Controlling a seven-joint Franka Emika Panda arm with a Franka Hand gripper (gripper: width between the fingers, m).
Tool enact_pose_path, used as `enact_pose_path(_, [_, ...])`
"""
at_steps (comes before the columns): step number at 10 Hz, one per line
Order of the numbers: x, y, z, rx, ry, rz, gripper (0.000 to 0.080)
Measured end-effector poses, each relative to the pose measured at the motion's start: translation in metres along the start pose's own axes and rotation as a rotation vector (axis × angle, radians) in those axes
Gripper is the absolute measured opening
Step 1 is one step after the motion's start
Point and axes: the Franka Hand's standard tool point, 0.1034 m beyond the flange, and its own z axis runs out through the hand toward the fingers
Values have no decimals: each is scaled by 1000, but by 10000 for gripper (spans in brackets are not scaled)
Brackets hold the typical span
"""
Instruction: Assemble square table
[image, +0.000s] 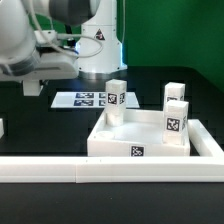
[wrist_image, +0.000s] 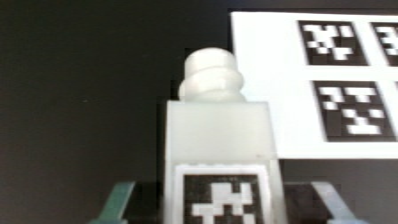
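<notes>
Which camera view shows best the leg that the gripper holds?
The wrist view: the held leg fills it, tag and rounded tip plain, between the gripper fingers. The exterior view does not clearly show it; only its white end shows below the hand.

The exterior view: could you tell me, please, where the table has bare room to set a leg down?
Bare black table lies between the marker board and the rail fence, on the exterior view's left of the square table. The far right side, behind the legs, also looks free. It is crowded around the slab's corners where legs stand, and where the gripper holds a leg.
</notes>
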Motion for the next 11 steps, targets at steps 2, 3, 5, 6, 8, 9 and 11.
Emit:
enact_pose_path(2, [2, 0, -4, -6, 20, -3, 284])
enact_pose_path(3, [5, 1, -6, -13, 50, -4, 284])
enact_pose_path(5, [18, 8, 6, -10, 240, 7, 284])
enact_pose_path(6, [19, 2, 7, 2, 303, 24, 284])
enact_pose_path(8, [29, -17, -13, 23, 450, 37, 285])
enact_pose_path(9, [31, -23, -21, 23, 504, 38, 285])
enact_pose_path(11, [35, -34, -44, 19, 640, 47, 285])
